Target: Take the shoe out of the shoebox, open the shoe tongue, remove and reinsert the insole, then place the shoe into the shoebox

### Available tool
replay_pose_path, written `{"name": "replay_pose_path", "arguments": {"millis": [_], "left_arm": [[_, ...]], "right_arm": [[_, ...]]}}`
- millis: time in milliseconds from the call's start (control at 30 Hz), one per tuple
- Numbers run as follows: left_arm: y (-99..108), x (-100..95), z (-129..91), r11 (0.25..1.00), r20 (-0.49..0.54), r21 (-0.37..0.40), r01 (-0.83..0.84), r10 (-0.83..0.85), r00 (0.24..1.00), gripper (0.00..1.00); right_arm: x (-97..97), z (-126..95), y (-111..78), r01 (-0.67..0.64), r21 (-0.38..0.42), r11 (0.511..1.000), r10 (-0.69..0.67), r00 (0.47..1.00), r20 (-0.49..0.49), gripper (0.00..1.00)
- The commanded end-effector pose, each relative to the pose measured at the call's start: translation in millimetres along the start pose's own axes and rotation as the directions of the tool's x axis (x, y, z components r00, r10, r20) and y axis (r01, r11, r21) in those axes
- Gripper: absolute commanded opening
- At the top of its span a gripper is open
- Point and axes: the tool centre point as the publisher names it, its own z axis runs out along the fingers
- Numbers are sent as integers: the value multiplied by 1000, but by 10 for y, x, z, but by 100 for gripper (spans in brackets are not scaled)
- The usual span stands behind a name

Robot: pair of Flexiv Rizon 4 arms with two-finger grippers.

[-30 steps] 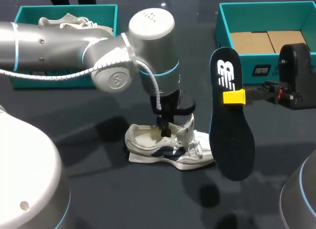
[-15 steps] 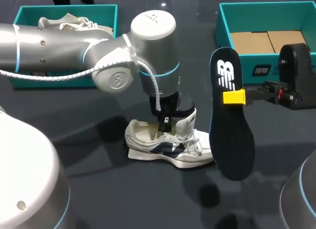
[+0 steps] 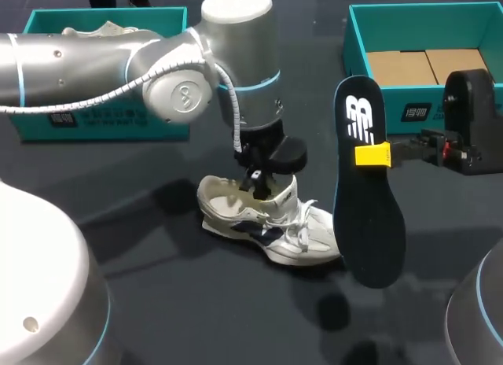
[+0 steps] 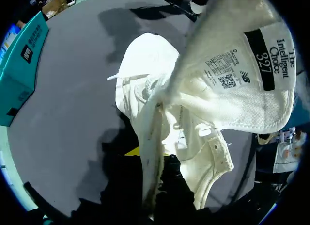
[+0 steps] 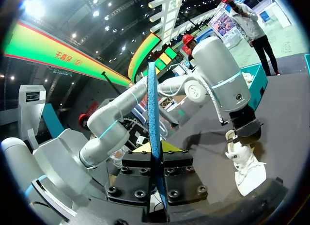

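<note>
Shoe (image 3: pixel 267 227): white trainer with a dark side stripe, lying near the middle of the desk (image 3: pixel 196 302), toe toward 4 o'clock, heel toward 10 o'clock. It is outside both boxes and well apart from each.

Open room: bare desk from 5 to 8 o'clock of the shoe, and a bare strip between the shoe and the boxes at 10 and 1 o'clock.

Around it:
- Left shoebox (image 3: pixel 94 117), teal, at 10 o'clock, with a second pale shoe (image 3: pixel 94 31) inside.
- Right shoebox (image 3: pixel 357 46), teal, at 1 o'clock, with brown card lining its floor.
- Insole (image 3: pixel 365 184), dark with a white mark, hangs upright at 3 o'clock of the shoe, just beside the toe. Its marked end is up and its shadow falls on the desk below.

Left arm: enters from 9 o'clock, forearm level in front of the left shoebox, wrist turned straight down over the shoe's opening. Left tool (image 3: pixel 259 188) is clamped on the tongue (image 4: pixel 242 79), which is pulled up and back with its label side showing.

Right arm: black wrist at 3 o'clock, pointing level toward 9 o'clock. Right tool (image 3: pixel 372 155) is closed on the insole, one finger on each face, a little above its middle.
</note>
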Motion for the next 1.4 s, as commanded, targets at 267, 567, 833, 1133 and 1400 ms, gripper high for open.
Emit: {"name": "replay_pose_path", "arguments": {"millis": [267, 567, 833, 1133, 1400], "left_arm": [[-187, 154, -366, 880, -38, -125, -459, 458, 888, 0], [-187, 154, -366, 880, -38, -125, -459, 458, 888, 0], [-190, 229, -458, 548, -146, -235, -803, 797, 587, 0], [-162, 209, -497, 517, -134, -290, -806, 811, 569, 0], [-305, 279, -283, 427, -165, -310, -849, 856, 491, 0]], "right_arm": [[44, -6, -37, 0, -6, 1000, 0, 1000, 9, 0], [44, -6, -37, 0, -6, 1000, 0, 1000, 9, 0], [44, -6, -37, 0, -6, 1000, 0, 1000, 9, 0], [44, -6, -37, 0, -6, 1000, 0, 1000, 9, 0], [44, -6, -37, 0, -6, 1000, 0, 1000, 9, 0]]}}
